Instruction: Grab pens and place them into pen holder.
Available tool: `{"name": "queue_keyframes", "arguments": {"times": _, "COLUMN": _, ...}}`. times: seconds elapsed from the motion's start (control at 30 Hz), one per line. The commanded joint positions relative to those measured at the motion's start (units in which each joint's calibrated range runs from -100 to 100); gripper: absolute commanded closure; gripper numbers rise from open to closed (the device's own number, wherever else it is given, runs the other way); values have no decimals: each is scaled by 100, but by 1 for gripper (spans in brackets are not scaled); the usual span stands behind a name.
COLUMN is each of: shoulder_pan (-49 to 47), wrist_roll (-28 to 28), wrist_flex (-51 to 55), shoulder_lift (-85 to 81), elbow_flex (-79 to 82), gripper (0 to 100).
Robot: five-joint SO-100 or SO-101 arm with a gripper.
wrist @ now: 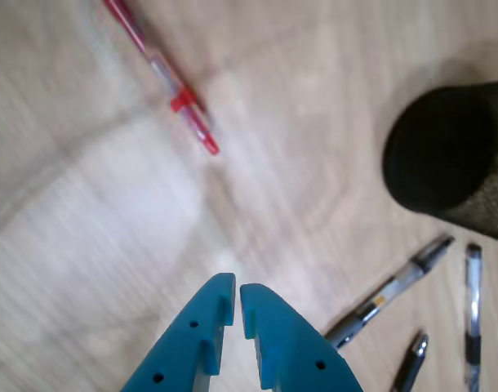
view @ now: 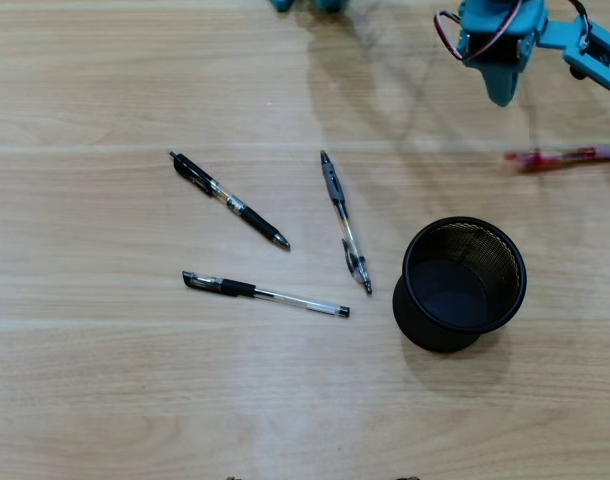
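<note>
Four pens [view: 230,201] lie outside the pen holder [view: 463,285], nothing visible inside; hand [wrist: 235,304] clenched, grasping nothing

Pens scattered on the counter, cup standing empty

Three black pens lie on the wooden counter [view: 105,380]: one [view: 228,200] slants at upper left, one [view: 265,294] lies almost level below it, and a third [view: 345,221] runs steeply down, its lower tip just beside the black mesh cup [view: 462,283]. The cup stands upright at right of centre, nothing visible inside. A red pen [view: 565,157] lies blurred near the right edge, well apart from the others. Up top right, the blue hand [view: 500,95] hangs over bare wood with nothing in it, whether parted or closed unclear from here.
</note>
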Motion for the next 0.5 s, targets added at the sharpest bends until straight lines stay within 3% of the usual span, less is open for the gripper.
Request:
{"name": "queue_keyframes", "arguments": {"times": 0.0, "shoulder_pan": 235, "wrist_roll": -180, "wrist_flex": 23, "shoulder_lift": -562, "elbow_flex": 237, "gripper": 98}}
{"name": "queue_keyframes", "arguments": {"times": 0.17, "shoulder_pan": 106, "wrist_roll": -154, "wrist_flex": -55, "shoulder_lift": -444, "elbow_flex": 961, "gripper": 98}}
{"name": "queue_keyframes", "arguments": {"times": 0.23, "shoulder_pan": -201, "wrist_roll": 170, "wrist_flex": -72, "shoulder_lift": -216, "elbow_flex": 988, "gripper": 96}}
{"name": "queue_keyframes", "arguments": {"times": 0.4, "shoulder_pan": -1354, "wrist_roll": 1137, "wrist_flex": -1017, "shoulder_lift": 832, "elbow_flex": -71, "gripper": 73}}
{"name": "queue_keyframes", "arguments": {"times": 0.47, "shoulder_pan": -1773, "wrist_roll": 1409, "wrist_flex": -1335, "shoulder_lift": 1450, "elbow_flex": -868, "gripper": 73}}
